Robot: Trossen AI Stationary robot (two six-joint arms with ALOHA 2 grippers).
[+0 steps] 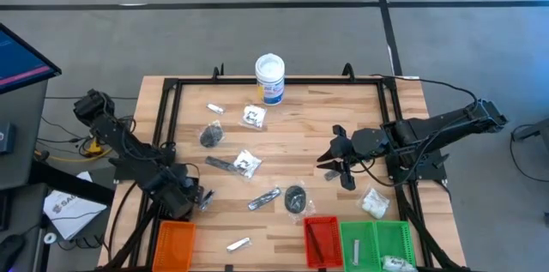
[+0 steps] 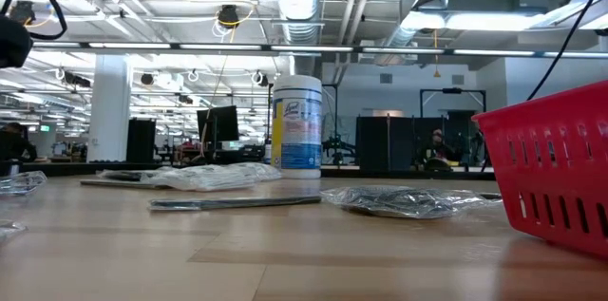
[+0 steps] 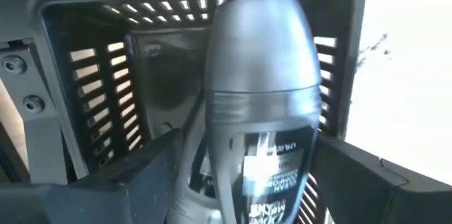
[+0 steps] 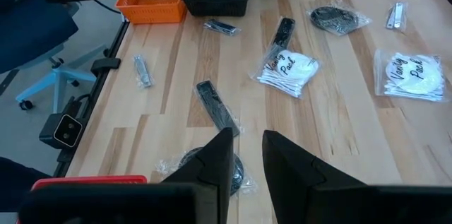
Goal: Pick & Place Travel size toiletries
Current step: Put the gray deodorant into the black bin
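In the black basket by the orange tray (image 1: 174,244), a deodorant stick (image 3: 258,104) is flanked by the spread left tool (image 1: 199,196); the right tool (image 1: 330,159), nearly pressed together, is empty.

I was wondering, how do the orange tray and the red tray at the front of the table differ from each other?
The orange tray sits at the front left corner of the table. The red tray sits right of centre, against the green tray. The red tray holds a slim dark stick, while the orange tray shows nothing inside from above. Both are slotted plastic baskets along the front edge.
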